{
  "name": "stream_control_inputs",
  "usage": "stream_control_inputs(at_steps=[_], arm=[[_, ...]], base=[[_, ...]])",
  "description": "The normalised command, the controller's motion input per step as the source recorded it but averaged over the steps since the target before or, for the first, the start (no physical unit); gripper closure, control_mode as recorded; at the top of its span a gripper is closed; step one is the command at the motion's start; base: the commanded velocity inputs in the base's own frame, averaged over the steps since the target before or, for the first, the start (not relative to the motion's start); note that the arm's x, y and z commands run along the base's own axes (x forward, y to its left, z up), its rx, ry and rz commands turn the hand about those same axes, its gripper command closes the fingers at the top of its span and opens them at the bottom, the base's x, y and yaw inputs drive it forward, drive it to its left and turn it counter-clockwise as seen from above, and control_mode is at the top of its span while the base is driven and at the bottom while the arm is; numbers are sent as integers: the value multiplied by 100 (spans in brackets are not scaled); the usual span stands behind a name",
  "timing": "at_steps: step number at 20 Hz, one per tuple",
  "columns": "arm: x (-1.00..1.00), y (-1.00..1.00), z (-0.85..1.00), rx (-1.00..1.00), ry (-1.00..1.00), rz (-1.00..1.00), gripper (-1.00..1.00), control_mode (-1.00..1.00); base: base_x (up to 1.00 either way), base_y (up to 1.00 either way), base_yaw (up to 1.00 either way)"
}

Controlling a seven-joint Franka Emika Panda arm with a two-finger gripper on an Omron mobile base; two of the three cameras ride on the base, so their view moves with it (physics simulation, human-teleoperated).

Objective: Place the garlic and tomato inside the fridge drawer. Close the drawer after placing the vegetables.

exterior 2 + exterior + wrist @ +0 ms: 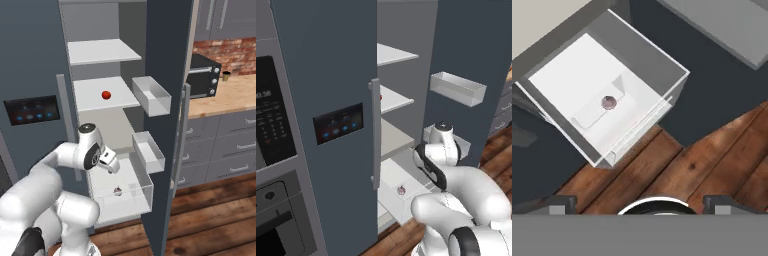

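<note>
Although the garlic (608, 103) already lay in the open drawer (662, 62) below the spread, empty hand (640, 201), the tomato (106, 95) sat on a shelf (95, 100) above it, and closing remained.

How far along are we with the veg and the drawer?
Done: the garlic lies in the open fridge drawer. In hand: nothing; the gripper hangs open above the drawer. Left: the tomato still sits on a fridge shelf, then closing the drawer.

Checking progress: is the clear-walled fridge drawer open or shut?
Open: the clear-walled fridge drawer is pulled out, the pale lilac garlic bulb lying on its white bottom.
</note>
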Motion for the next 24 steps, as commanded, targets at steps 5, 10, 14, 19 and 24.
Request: stream_control_inputs(at_steps=[5, 10, 14, 19, 24], arm=[[-95, 15, 33, 0, 0, -4, -100, -100], [-73, 23, 2, -1, 0, -1, -100, -100], [-49, 9, 0, -2, -9, 0, -100, -100], [-24, 2, 0, -3, -8, -1, -100, 100], [0, 0, 0, 0, 0, 0, -100, 100]], base=[[0, 0, 0], [0, 0, 0], [0, 0, 0], [-20, -4, -9], [-62, -25, -70]])
